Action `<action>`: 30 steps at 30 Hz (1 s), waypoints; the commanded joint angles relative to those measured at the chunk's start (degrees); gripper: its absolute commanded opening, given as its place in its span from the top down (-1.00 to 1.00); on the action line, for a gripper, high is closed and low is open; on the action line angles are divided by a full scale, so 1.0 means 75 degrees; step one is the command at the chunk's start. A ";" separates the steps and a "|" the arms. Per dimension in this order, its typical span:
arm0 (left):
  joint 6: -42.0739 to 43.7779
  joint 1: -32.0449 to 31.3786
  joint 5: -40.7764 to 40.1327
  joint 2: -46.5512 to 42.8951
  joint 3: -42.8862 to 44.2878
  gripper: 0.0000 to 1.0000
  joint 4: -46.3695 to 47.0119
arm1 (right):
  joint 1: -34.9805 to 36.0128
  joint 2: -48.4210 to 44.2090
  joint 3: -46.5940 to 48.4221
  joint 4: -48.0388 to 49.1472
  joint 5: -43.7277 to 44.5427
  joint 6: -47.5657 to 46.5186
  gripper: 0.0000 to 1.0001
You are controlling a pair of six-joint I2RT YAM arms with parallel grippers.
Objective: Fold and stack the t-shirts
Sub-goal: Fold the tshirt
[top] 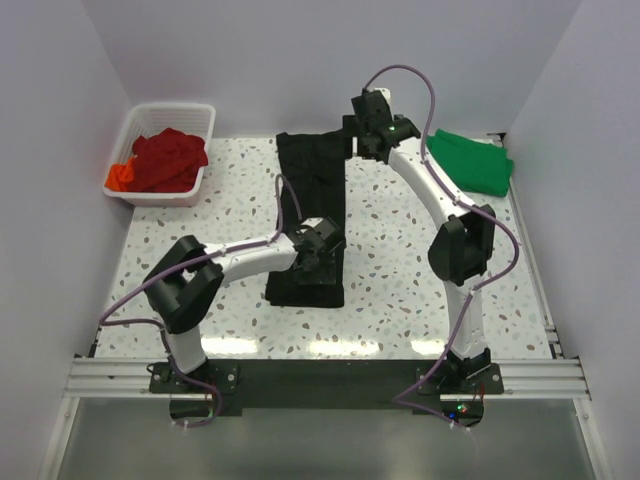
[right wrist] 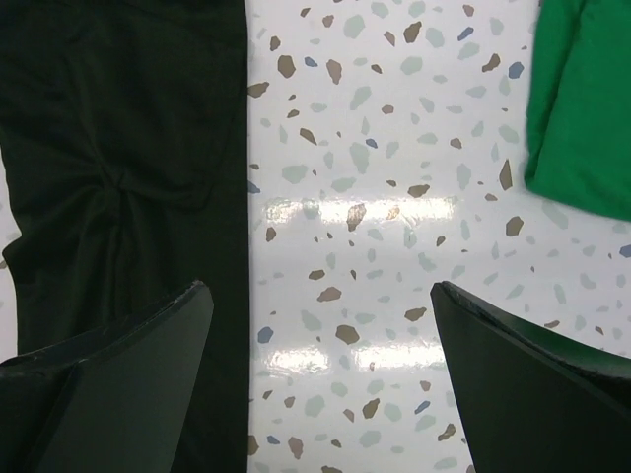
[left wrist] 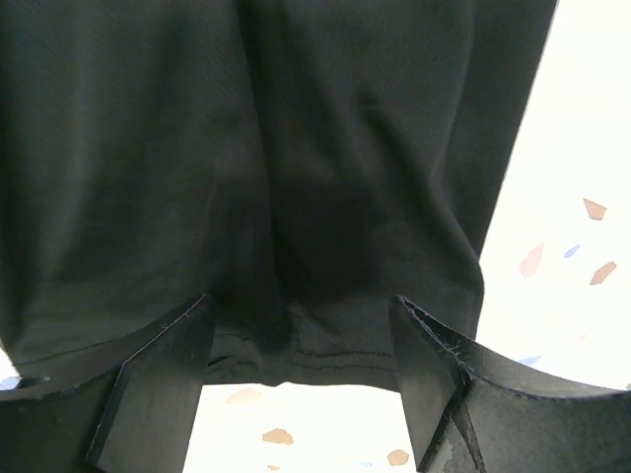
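Observation:
A black t-shirt point(top: 310, 190) lies as a long narrow strip down the middle of the table. My left gripper point(top: 320, 258) hovers over its near part, open. In the left wrist view the shirt's stitched hem point(left wrist: 335, 367) runs between the two fingers of my left gripper point(left wrist: 301, 330), which hold nothing. My right gripper point(top: 362, 140) is at the shirt's far right corner, open. Seen from the right wrist, my right gripper point(right wrist: 320, 296) hangs over bare table beside the shirt's edge point(right wrist: 118, 148). A folded green t-shirt point(top: 470, 160) point(right wrist: 582, 108) lies at the far right.
A white slatted basket point(top: 190, 115) stands at the far left corner with a dark red shirt point(top: 168, 158) and an orange one point(top: 120, 177) bunched inside. White walls close in the table on three sides. Speckled tabletop point(top: 400, 290) shows between the black and green shirts.

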 commanded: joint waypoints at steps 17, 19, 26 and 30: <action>-0.0129 -0.1064 0.0367 0.0683 0.0562 -0.51 -0.1592 | -0.0050 -0.1200 -0.1108 0.0391 -0.0559 0.0383 -0.92; -0.0129 -0.1158 0.0554 0.0636 0.0433 -0.51 -0.1639 | -0.0050 -0.1247 -0.1178 0.0380 -0.0571 0.0406 -0.92; -0.0082 -0.1439 0.0814 0.0297 0.0292 -0.51 -0.1662 | -0.0050 -0.1400 -0.1483 0.0426 -0.0606 0.0453 -0.90; -0.0444 -0.1440 0.0007 -0.0382 0.0689 -0.52 -0.1978 | -0.0050 -0.1423 -0.1483 0.0368 -0.0793 0.0488 -0.89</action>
